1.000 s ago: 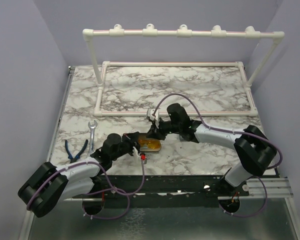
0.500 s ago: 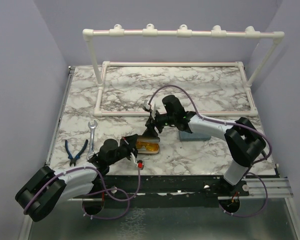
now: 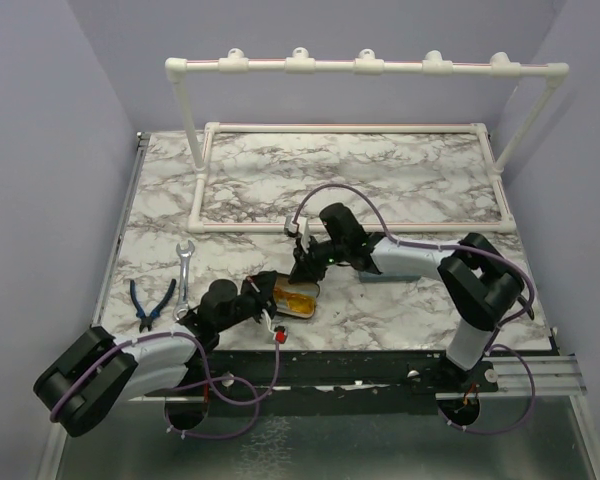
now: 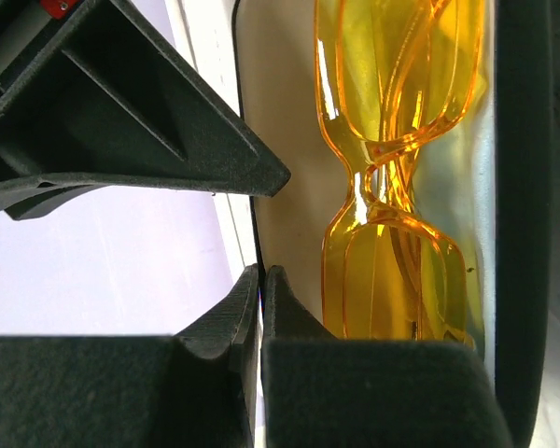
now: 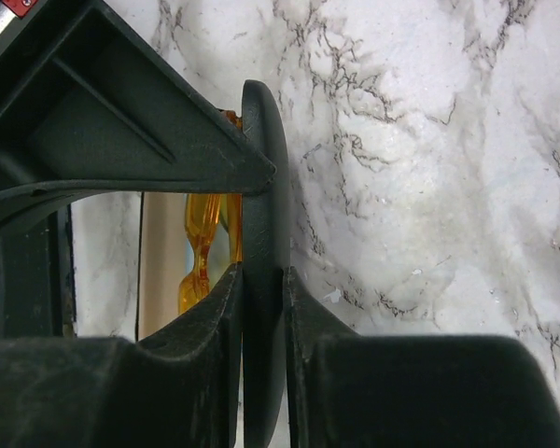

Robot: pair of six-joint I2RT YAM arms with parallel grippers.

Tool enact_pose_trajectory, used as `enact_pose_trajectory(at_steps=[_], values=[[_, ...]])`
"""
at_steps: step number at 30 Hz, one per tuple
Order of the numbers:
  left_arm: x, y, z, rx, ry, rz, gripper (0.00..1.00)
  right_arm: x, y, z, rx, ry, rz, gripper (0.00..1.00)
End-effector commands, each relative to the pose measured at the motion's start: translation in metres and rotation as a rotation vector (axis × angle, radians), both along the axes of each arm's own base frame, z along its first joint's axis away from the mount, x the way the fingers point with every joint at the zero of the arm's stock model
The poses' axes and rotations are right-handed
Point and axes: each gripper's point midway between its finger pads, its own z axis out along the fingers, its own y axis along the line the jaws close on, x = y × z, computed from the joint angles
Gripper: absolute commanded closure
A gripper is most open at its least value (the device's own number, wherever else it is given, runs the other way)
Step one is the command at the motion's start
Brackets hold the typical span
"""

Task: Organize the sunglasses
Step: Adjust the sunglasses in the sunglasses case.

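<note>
The black oval case [image 3: 310, 292] lies open near the table's front middle. The yellow-orange sunglasses [image 3: 296, 297] lie folded inside it on a beige lining, and show large in the left wrist view [image 4: 392, 168]. My left gripper [image 3: 267, 296] is shut on the thin left rim of the case [image 4: 245, 140]. My right gripper [image 3: 305, 266] is shut on the case's raised black lid [image 5: 261, 168], with the yellow sunglasses [image 5: 203, 243] behind it. The dark wire sunglasses are out of view.
The grey-blue rectangular case [image 3: 385, 270] lies under my right forearm. A wrench [image 3: 185, 262] and blue-handled pliers [image 3: 150, 300] lie at the front left. A white pipe frame [image 3: 350, 128] with a raised top bar stands across the back.
My right arm has swung left and uncovered the grey-blue case. Its gripper has come down closer to the black case. The black case has turned a little, and my left arm has drawn back slightly.
</note>
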Motion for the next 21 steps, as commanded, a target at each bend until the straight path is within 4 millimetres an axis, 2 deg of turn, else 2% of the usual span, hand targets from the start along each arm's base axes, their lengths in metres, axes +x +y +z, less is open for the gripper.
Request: enact_pose_trajectory(at_steps=[1,4,10,15,20,21], values=[[-0.021,0.015,-0.042,0.083,0.066,-0.022,1.0,-0.003,0.001,0.002,-0.021,-0.08,-0.047,0.9],[-0.017,0.014,-0.039,0.072,0.067,-0.005,1.0,0.004,-0.002,0.002,-0.04,-0.139,-0.105,0.95],[-0.012,0.014,-0.036,0.064,0.054,0.015,1.0,0.023,-0.009,0.017,-0.051,-0.258,-0.184,0.99],[-0.007,0.012,-0.028,0.036,0.055,0.034,1.0,0.032,-0.018,0.017,-0.102,-0.342,-0.224,0.99],[0.003,0.015,-0.024,0.013,0.071,0.093,0.89,0.04,-0.028,0.018,-0.142,-0.404,-0.256,0.99],[0.007,0.012,-0.018,0.0,0.065,0.102,0.87,0.041,-0.029,0.018,-0.15,-0.417,-0.259,0.99]])
